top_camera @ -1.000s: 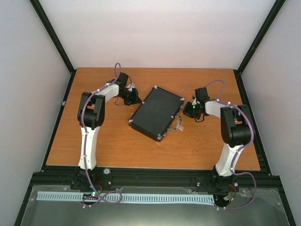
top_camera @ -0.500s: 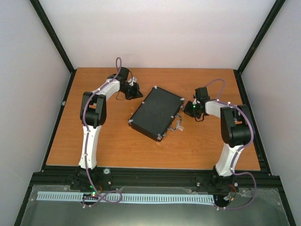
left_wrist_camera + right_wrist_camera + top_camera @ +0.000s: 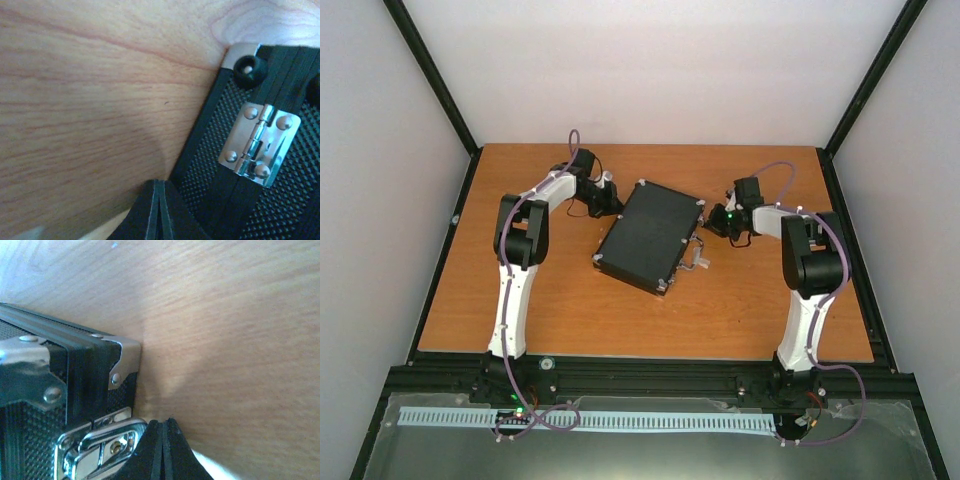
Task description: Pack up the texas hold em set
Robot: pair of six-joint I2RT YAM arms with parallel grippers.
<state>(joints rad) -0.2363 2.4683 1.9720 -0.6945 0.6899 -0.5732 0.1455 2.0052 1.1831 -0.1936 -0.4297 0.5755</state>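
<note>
Flanking the case, both claws are clenched on nothing. The left gripper (image 3: pixel 159 186) has its black fingers sealed tip to tip just beside the hinge edge. The right gripper (image 3: pixel 162 426) is pinched empty just beside the latch edge.

From the centre of the flat black rectangular case with silver corners (image 3: pixel 650 238), they sit at 10 and 2 o'clock. The case lies closed and skewed near the middle of the brown wooden tabletop (image 3: pixel 750 310). No chips or dice show outside it.

Judged step: final securing. The next move calls for closed fingertips on the chrome latch (image 3: pixel 100 445), with the far edge braced.

Only the left wrist view shows the riveted silver hinge (image 3: pixel 257 145) and black rubber foot (image 3: pixel 246 70). Only the overhead view shows the skew. Whether the latch is fastened cannot be told.
</note>
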